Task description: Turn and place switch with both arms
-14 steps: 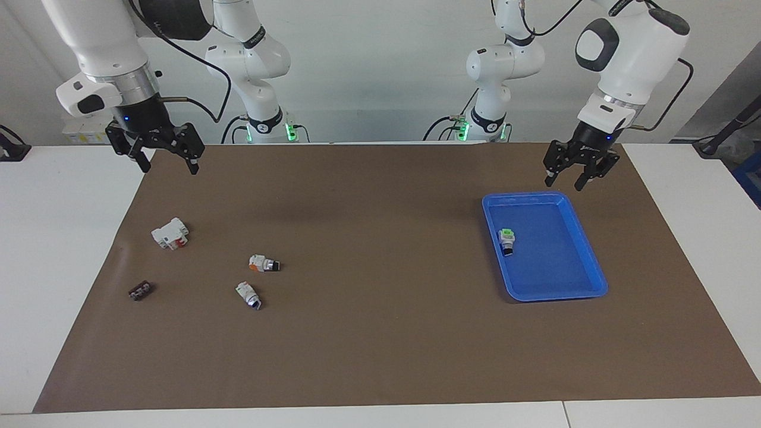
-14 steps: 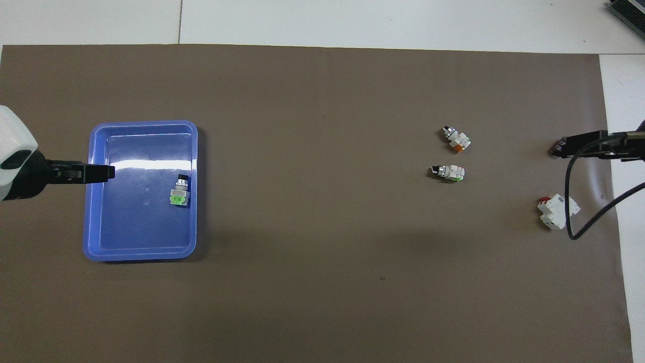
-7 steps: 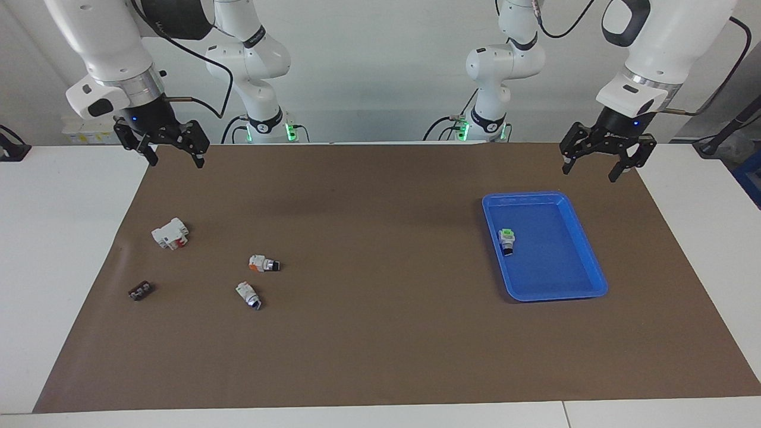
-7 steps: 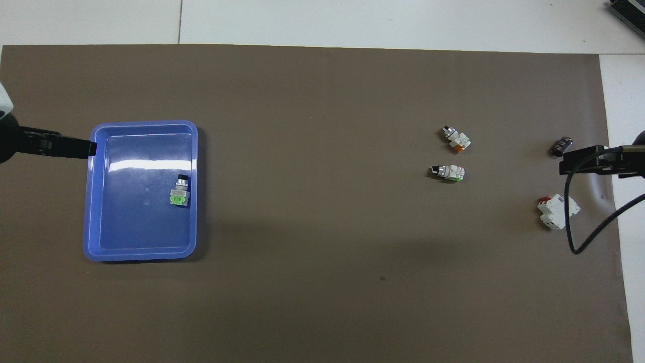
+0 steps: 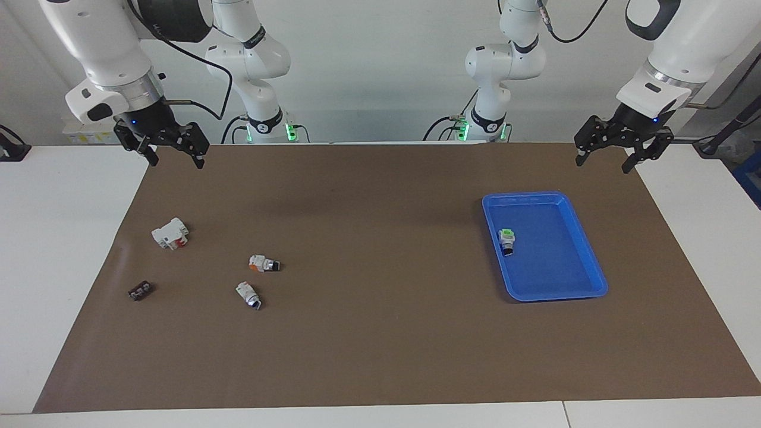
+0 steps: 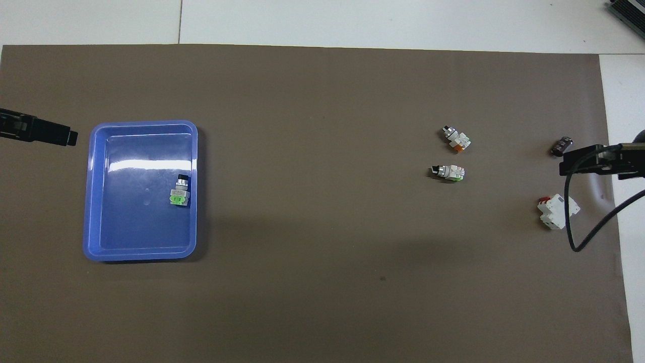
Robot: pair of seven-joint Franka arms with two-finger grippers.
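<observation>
Overhead view first: the worktop (image 6: 352, 22) carries a brown mat (image 6: 322, 302) that fills most of the picture. At nine o'clock on the mat sits a blue tray (image 6: 92, 201), seen in the facing view at three o'clock (image 5: 585, 249). Both arms hang raised and empty. From the facing view, the left end effector (image 5: 610, 156) is over the mat's corner at one o'clock from the tray, fingers spread wide; the right end effector (image 5: 176, 156) is over the mat's edge at the right arm's end of the worktop, fingers also wide apart. A white block with a red patch (image 5: 170, 233) lies at four o'clock in the overhead view (image 6: 557, 212). The switch (image 6: 180, 191), green end toward the robots, lies inside the tray against the wall toward the right arm's end (image 5: 506, 241). Two more switches lie mid-mat, one with an orange end (image 6: 456, 139) and one with a pale green end (image 6: 448, 172). Smallest, a dark clip (image 6: 562, 145) lies at three o'clock
</observation>
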